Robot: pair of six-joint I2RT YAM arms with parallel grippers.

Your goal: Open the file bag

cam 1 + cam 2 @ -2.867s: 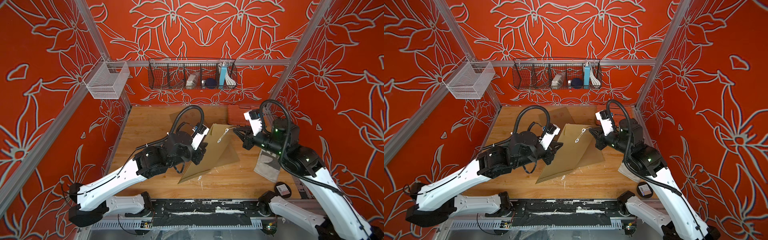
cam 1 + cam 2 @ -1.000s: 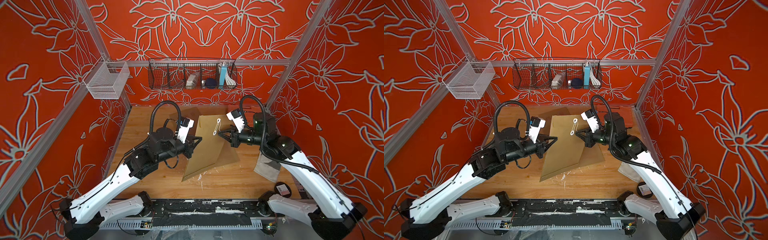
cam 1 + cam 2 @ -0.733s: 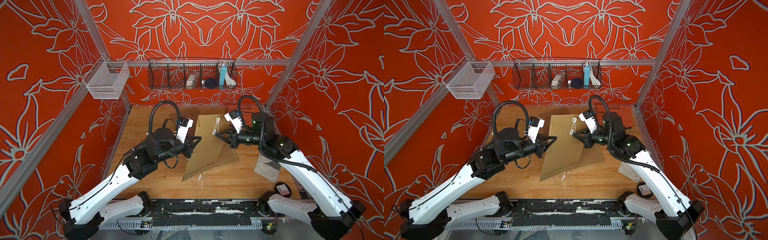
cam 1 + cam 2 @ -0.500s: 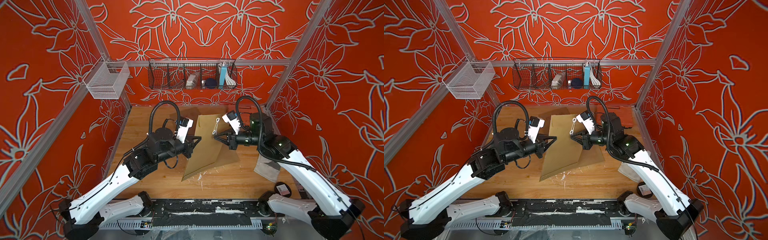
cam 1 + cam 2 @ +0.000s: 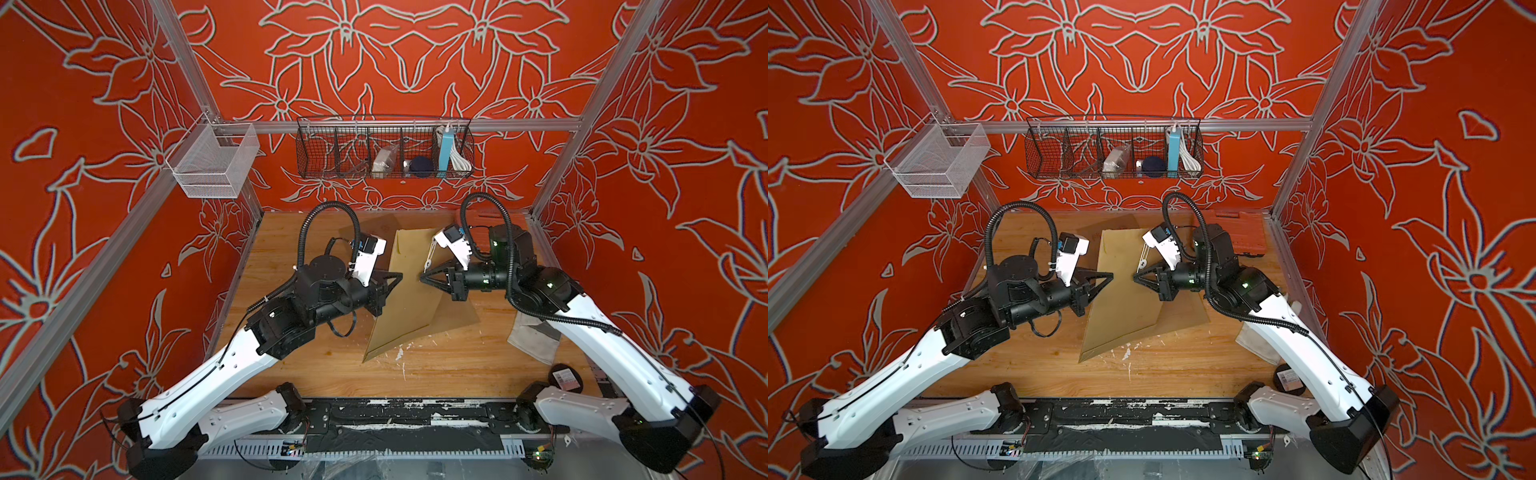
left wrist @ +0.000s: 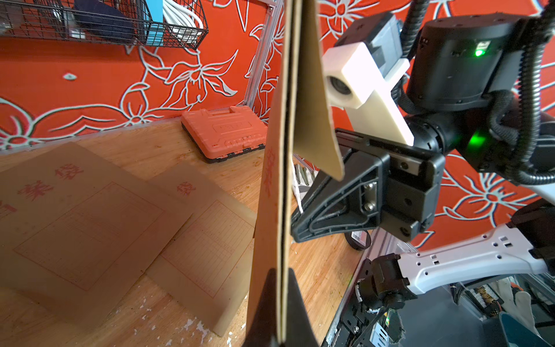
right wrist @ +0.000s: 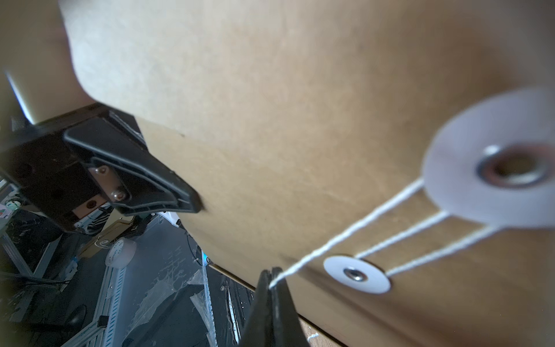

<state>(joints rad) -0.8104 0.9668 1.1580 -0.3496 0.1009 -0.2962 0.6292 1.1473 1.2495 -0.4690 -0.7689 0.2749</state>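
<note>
The brown paper file bag [image 5: 402, 316] [image 5: 1120, 316] stands lifted on edge over the table in both top views. My left gripper [image 5: 399, 276] [image 6: 280, 300] is shut on the bag's edge [image 6: 270, 186]. My right gripper [image 5: 422, 277] [image 7: 274, 272] is shut on the white string [image 7: 345, 237], close to the bag's face. The string runs taut between a small white disc [image 7: 356, 274] and a larger white disc [image 7: 495, 156]. The flap [image 6: 315, 105] stands slightly away from the bag's body.
Two more file bags [image 6: 84, 216] [image 6: 207, 240] lie flat on the wooden table. An orange tool case [image 6: 223, 132] sits at the back right corner. A grey cloth [image 5: 534, 336] and a black round thing [image 5: 565, 377] lie front right. A wire basket [image 5: 384, 149] hangs on the back wall.
My right gripper has moved left across the bag's face with the string in it. The left gripper and the bag have hardly moved over the last second.
</note>
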